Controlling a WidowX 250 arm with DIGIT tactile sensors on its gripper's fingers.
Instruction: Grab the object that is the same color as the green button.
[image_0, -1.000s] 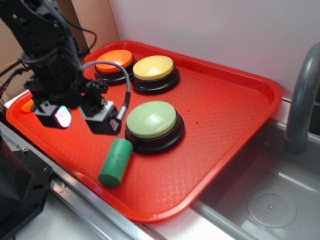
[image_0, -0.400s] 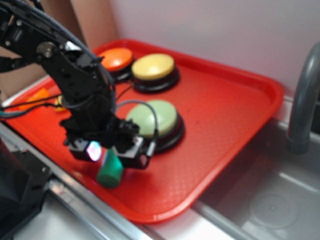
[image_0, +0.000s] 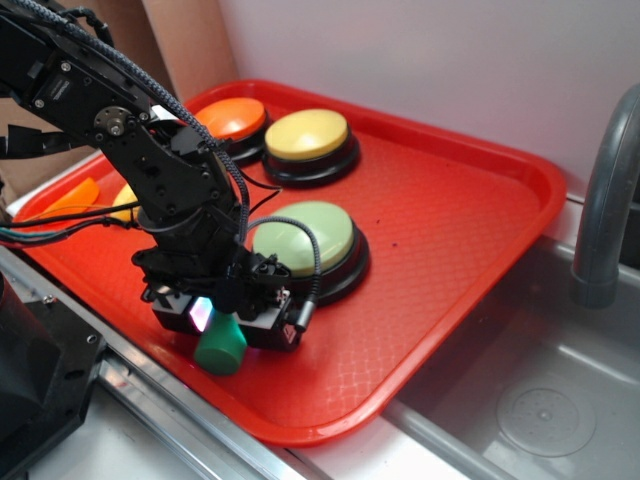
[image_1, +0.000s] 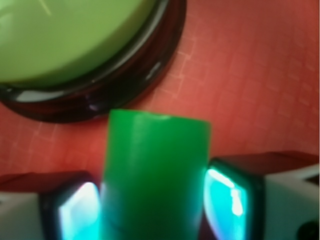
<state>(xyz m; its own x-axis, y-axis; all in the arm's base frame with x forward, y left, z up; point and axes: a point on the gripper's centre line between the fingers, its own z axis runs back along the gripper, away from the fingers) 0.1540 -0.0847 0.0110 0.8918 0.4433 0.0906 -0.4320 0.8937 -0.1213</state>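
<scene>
The gripper (image_0: 222, 318) is lowered onto the red tray (image_0: 470, 190) close to its front edge, and the green cylinder (image_0: 221, 343) is seen between its two fingers. In the wrist view the cylinder (image_1: 155, 175) fills the gap, with a lit pad (image_1: 75, 212) pressed against its left side and the other pad against its right side, so the jaws are closed onto it at the cylinder's width. The cylinder lies on the tray surface, its round end turned toward the front edge, just in front of the green button (image_0: 304, 240). The green button (image_1: 75, 40) is set on a black base near the middle of the tray. Toward the back-left corner the yellow button (image_0: 307, 135) and the orange button (image_0: 228, 120) are placed side by side. At the left edge an orange wedge (image_0: 72, 197) and a yellow piece (image_0: 125, 203) are partly hidden behind the arm. A grey faucet (image_0: 605, 200) is seen beyond the tray's right edge.
</scene>
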